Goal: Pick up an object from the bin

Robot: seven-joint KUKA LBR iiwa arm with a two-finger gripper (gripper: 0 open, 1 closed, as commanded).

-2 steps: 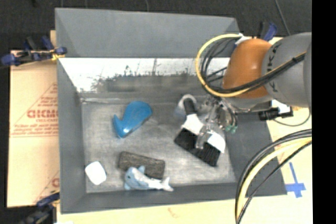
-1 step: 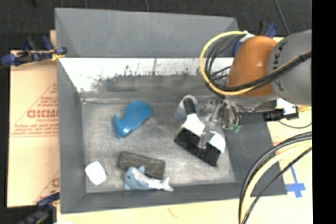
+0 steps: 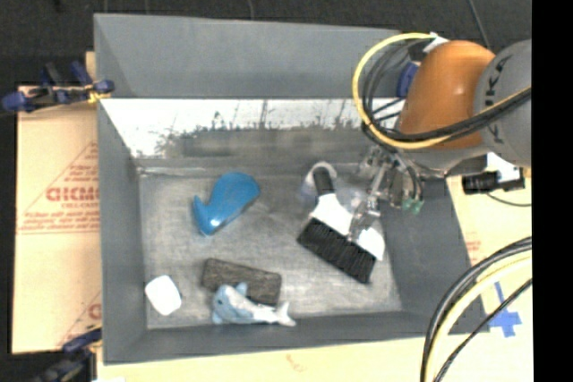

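Observation:
My gripper (image 3: pixel 383 185) hangs at the right side of the bin, under the orange-covered wrist. Directly below it lies a brush with a white body and black bristles (image 3: pixel 338 244), slanting toward the bin's front right. The gripper is over the brush's white upper part, and I cannot tell whether it touches it. A pale looped handle (image 3: pixel 319 175) lies just left of the gripper, at the brush's far end.
A blue whale-shaped thing (image 3: pixel 224 200) lies left of centre. Near the front wall are a dark brown block (image 3: pixel 242 278), a light blue toy fish (image 3: pixel 246 307) and a small white piece (image 3: pixel 163 294). The arm and its cables overhang the bin's right rim.

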